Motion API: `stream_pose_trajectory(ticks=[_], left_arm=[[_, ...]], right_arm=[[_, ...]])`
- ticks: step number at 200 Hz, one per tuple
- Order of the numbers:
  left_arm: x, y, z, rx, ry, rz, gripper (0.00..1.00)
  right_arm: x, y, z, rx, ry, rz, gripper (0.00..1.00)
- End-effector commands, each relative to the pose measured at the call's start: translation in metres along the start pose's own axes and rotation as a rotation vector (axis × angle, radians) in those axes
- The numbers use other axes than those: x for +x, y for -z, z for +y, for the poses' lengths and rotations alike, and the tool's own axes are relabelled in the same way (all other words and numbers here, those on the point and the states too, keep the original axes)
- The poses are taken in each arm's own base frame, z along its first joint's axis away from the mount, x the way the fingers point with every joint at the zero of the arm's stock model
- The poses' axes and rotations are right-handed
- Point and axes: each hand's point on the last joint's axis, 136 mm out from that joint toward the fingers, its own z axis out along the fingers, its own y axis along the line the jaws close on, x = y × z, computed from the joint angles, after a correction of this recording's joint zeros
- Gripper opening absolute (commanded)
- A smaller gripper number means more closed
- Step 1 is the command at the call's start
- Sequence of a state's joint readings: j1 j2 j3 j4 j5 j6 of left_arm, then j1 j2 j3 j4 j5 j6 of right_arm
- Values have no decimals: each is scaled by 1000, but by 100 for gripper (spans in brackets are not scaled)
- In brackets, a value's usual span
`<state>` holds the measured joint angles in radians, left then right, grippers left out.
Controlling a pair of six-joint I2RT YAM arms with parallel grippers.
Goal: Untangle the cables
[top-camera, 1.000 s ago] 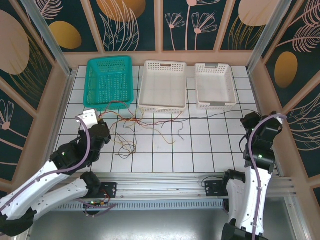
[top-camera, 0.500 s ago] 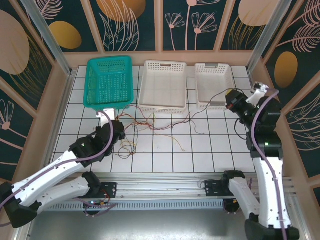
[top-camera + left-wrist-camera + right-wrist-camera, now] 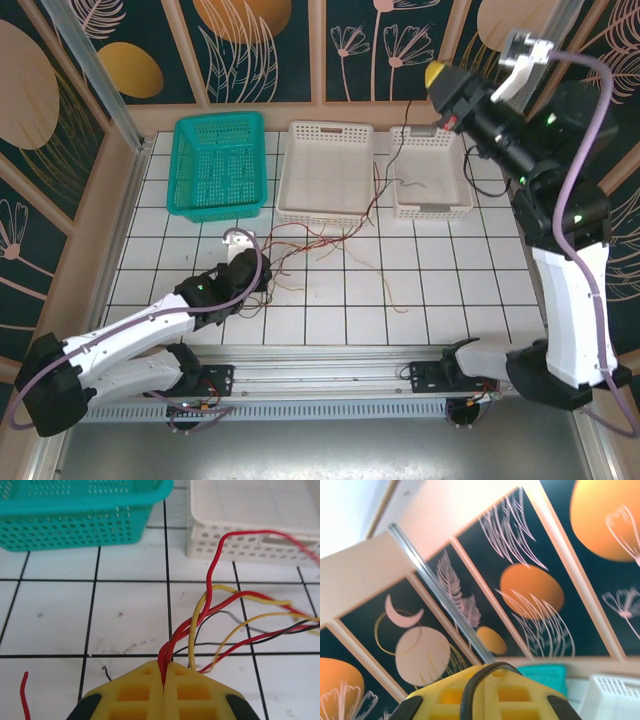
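Observation:
The cables (image 3: pixel 320 242) lie as a loose tangle of red, yellow and dark strands on the white tiles in front of the middle tray. My left gripper (image 3: pixel 262 276) sits low at the tangle's left end. In the left wrist view it (image 3: pixel 163 674) is shut on red cables (image 3: pixel 172 645), while yellow and black strands fan out to the right. My right gripper (image 3: pixel 437 78) is raised high above the right tray, shut on a dark cable (image 3: pixel 472 690) that loops over its tips. This dark cable (image 3: pixel 392 150) hangs down towards the tangle.
Along the back stand a teal basket (image 3: pixel 218 120), a middle white tray (image 3: pixel 325 175) and a right white tray (image 3: pixel 432 210) with a strand lying inside. Patterned walls and metal posts enclose the table. A short red piece (image 3: pixel 22 695) lies at the left.
My right arm has swung up and back, lifting the dark cable from lower down to high above the right tray. My left gripper has slid right and nearer, and the tangle is drawn out.

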<state>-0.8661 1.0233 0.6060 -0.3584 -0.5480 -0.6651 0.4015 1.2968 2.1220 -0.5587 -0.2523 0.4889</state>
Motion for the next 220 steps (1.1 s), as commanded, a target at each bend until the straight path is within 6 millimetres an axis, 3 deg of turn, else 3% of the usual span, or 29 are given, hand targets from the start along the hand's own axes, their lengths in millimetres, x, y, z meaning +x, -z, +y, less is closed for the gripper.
stream_pose_trajectory(ticks=[1,23,44,79,107,144,194,220], left_arm=[[8,-8,-3,18,37,1,0],[22,-16,1,6,29,24,0],[34,-23,3,-6,20,47,0],[48,-33,12,-57,6,73,0],[46,-33,0,5,32,72,0],[36,-29,-12,66,58,47,0],[47,-35,-18,97,58,79,0],[52,-37,-21,120,68,87,0]], right_arm=[[-12,-2,12,-7,38,23,0],[-31,-5,29,-57,51,-16,0],[-28,-13,29,-76,44,-6,0],[-18,-24,10,-18,68,2,0],[-20,-33,-5,48,110,-16,0],[-8,-58,-27,93,139,13,0],[-15,-77,-46,105,144,-10,0],[-2,-97,-57,77,126,31,0]])
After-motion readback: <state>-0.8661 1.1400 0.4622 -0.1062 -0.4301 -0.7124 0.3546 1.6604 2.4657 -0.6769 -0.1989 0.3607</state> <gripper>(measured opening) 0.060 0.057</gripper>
